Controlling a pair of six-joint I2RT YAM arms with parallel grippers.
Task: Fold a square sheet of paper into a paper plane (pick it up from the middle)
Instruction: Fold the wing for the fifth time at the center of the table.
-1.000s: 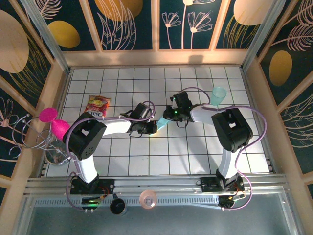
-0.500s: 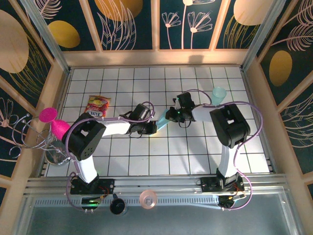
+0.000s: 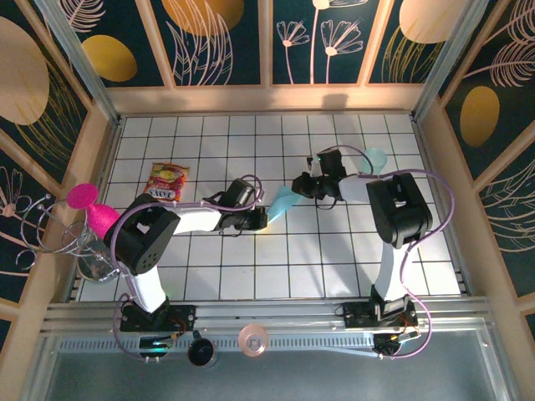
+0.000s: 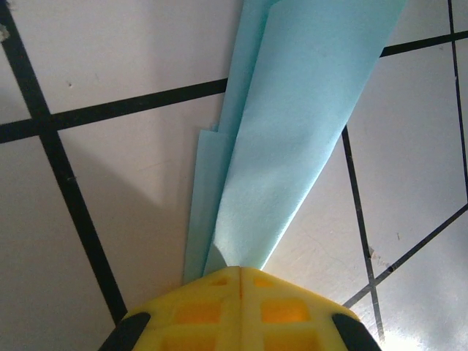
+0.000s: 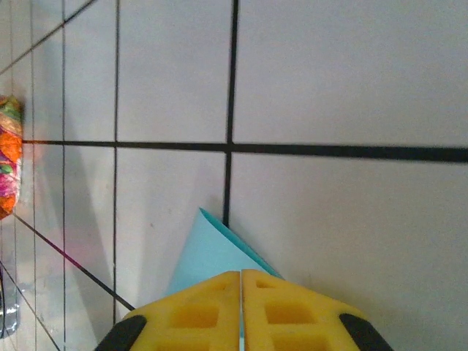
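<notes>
paper plane (image 3: 282,201), tip pinched in left fingers (image 4: 191,316)

My left arm (image 3: 196,219) and right arm (image 3: 386,280) are white tubes with bulky black joints, trailing lilac cables (image 3: 436,219), ending in yellow waffle-gridded fingers (image 4: 219,311).

On my left wrist feed the paper plane (image 4: 292,131) runs off the top edge, and its narrow end vanishes under the left gripper (image 4: 240,272). On the right wrist feed the right gripper (image 5: 241,274) covers all but one corner of the paper plane, so I can't tell whether it is pinched there or merely lying beneath. The snack packet (image 5: 7,157) is blurred and cut by the left edge. From above, the paper's creases are too small to read.
</notes>
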